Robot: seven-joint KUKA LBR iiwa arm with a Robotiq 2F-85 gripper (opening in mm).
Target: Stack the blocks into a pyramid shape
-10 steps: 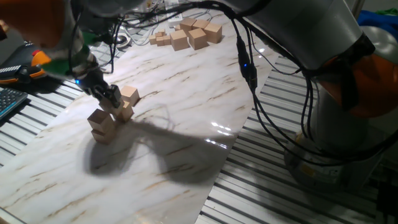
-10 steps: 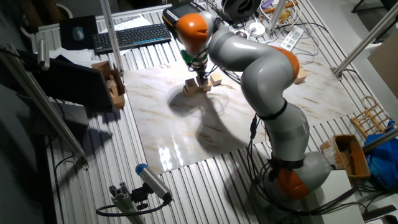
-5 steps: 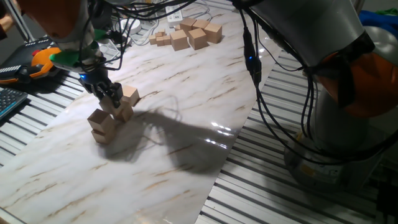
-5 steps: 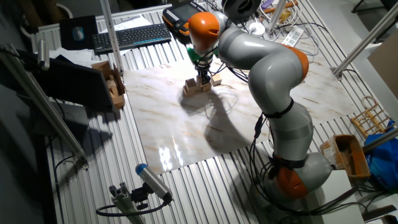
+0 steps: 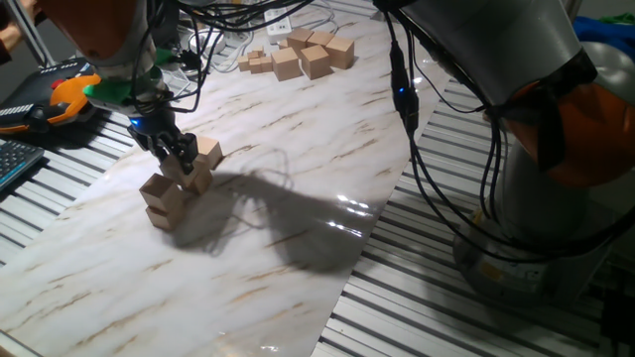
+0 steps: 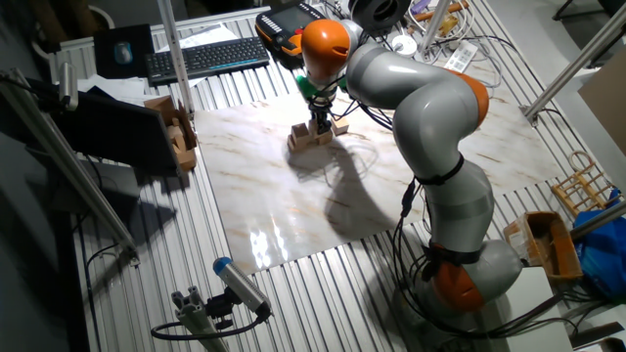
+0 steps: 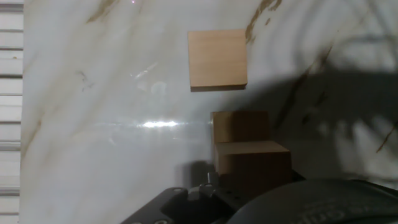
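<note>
The pyramid (image 5: 177, 183) is only begun, at the left of the picture. I count about four blocks there, some stacked two high. The gripper (image 5: 177, 157) sits low among them; I cannot tell if it holds one. More blocks (image 5: 303, 55), about nine, wait at the top, close together.

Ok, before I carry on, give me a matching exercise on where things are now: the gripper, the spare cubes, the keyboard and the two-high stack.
Things:
1. black two-finger gripper
2. spare heap of light-tan wooden cubes
3. black keyboard
4. two-cube tan wooden stack

Places or states:
A. far end of the marble board
B. off the board, on the slatted metal table
C. lowered at a cube next to the stack
D. one cube on top of another

Pairs: 1-C, 2-A, 3-B, 4-D.
</note>
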